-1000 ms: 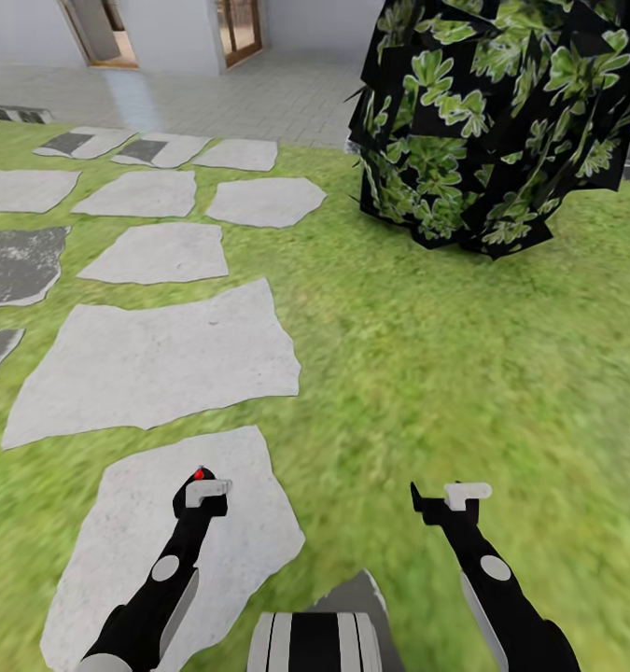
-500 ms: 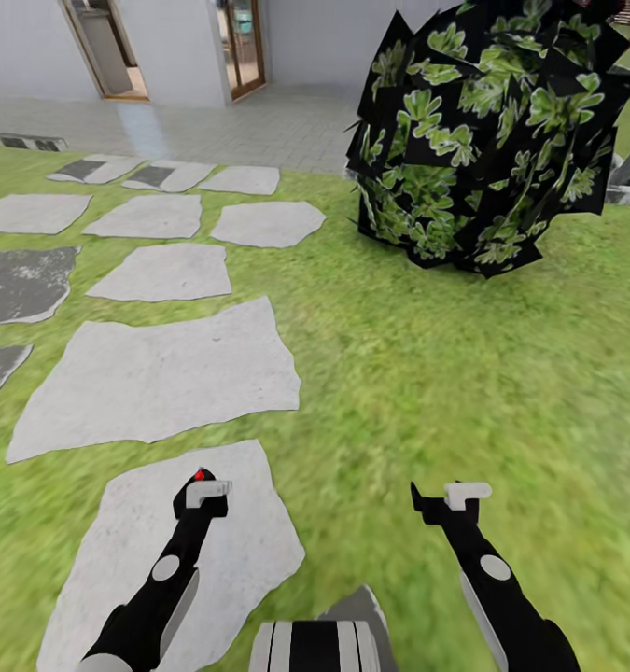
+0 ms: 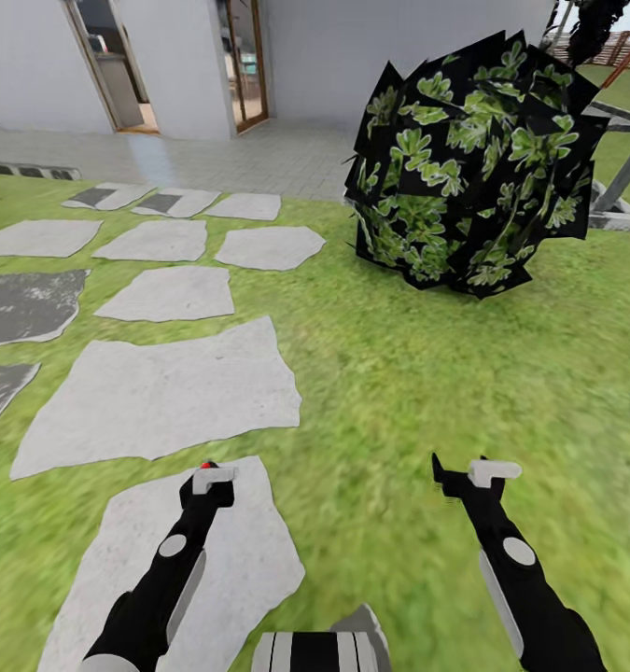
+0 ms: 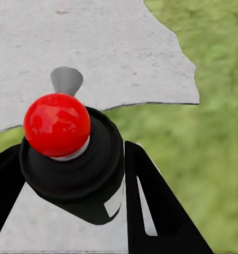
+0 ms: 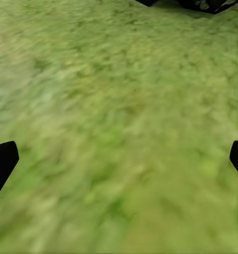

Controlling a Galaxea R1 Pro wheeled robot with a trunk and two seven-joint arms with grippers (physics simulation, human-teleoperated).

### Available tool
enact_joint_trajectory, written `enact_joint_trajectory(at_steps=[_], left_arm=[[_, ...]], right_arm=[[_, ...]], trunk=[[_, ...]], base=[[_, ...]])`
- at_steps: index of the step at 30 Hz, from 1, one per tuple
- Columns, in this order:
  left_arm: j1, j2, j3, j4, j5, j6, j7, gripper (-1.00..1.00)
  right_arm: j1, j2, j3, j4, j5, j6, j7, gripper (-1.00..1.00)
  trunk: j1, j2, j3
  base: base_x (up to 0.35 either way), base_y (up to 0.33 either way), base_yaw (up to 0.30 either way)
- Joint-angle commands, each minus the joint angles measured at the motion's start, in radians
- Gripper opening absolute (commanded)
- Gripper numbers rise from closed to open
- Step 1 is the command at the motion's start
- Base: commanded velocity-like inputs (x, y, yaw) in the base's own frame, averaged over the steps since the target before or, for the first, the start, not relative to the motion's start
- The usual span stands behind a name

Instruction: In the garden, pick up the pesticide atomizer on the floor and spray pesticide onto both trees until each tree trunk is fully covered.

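Pesticide atomizer [image 4: 71, 159], small dark spray bottle with round red cap, sat clamped between left gripper [image 3: 209, 478] fingers, at 7 o'clock in head view, over grey paving stone [image 3: 156, 387]. Right gripper [image 3: 478, 474] held nothing, fingers spread wide above green grass [image 5: 119, 127]. Round dark-leaved bush [image 3: 469, 163] stood at 1 o'clock. Risks, judged: bottle slipping from grip while driving; mistaking bush for tree; no trunk sighted yet, so spraying from here would miss.
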Motion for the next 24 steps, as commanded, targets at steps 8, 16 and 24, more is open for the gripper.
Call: enact_joint_trajectory(at_steps=[8,16,24], left_arm=[[0.013,-0.001,-0.005,0.038,-0.003,0.014,0.0,-1.0],[0.017,0.003,-0.005,0.042,-0.007,0.016,0.0,-1.0],[0.037,0.005,-0.01,-0.054,-0.011,0.098,-0.003,-1.0]], right_arm=[[0.004,0.004,-0.001,-0.004,0.002,-0.001,0.003,1.0],[0.004,0.008,0.012,-0.007,0.002,-0.001,0.004,1.0],[0.006,0.005,0.031,-0.124,0.017,-0.003,0.005,1.0]], trunk=[[-0.031,0.056,0.038],[-0.061,0.112,0.075],[-0.084,0.154,0.107]], base=[[0.0,0.0,0.0],[0.0,0.0,0.0],[0.0,0.0,0.0]])
